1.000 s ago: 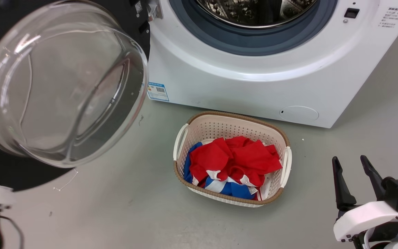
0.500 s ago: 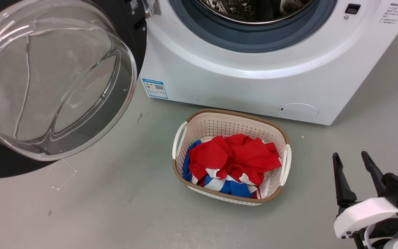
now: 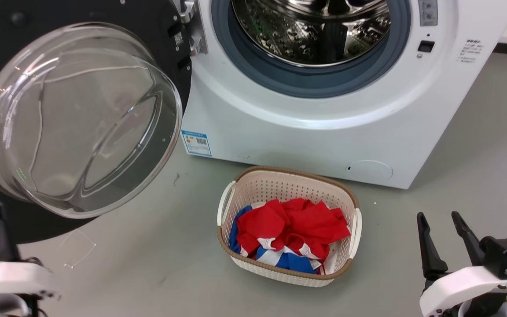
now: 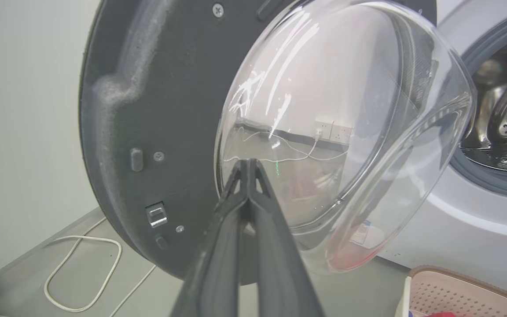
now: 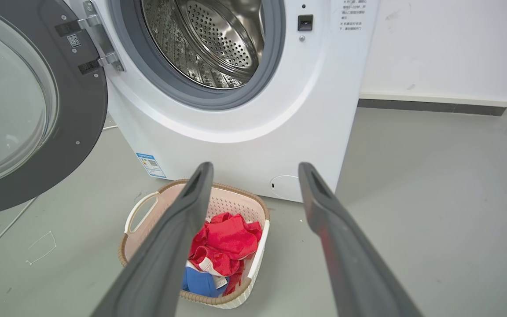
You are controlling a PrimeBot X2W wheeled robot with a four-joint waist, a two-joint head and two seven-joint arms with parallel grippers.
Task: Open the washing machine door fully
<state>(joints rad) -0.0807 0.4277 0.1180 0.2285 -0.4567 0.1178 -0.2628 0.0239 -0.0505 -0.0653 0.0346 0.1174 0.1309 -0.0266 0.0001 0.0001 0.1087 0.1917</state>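
- My left gripper (image 4: 248, 165) has its two fingers pressed together, tip against tip, with nothing between them; in the head view it sits at the lower left, just under the door's bottom edge
- The washing machine door (image 3: 75, 121) stands swung out to the left of the washing machine (image 3: 306, 141), hanging from the hinge (image 3: 189, 26) at the left of the opening; its inner face is turned toward me
- The glass bowl (image 4: 337, 123) bulges out from the black ring of the door; in my left wrist view my closed fingertips lie in front of the bowl's lower left edge; I cannot tell whether they touch it
- The opening is uncovered; the steel drum (image 3: 310, 31) and the grey rubber ring (image 3: 306, 83) around it are in plain sight
- My right gripper (image 3: 437, 215) has its fingers spread apart and holds nothing; it hangs at the lower right, well apart from the door and to the right of the basket
- A pale basket (image 3: 288, 176) with a brown rim stands on the grey floor (image 3: 148, 281) just in front of the machine; red and blue clothes (image 3: 293, 224) lie crumpled inside it
- A white cable (image 4: 82, 273) loops on the floor under the door's outer side
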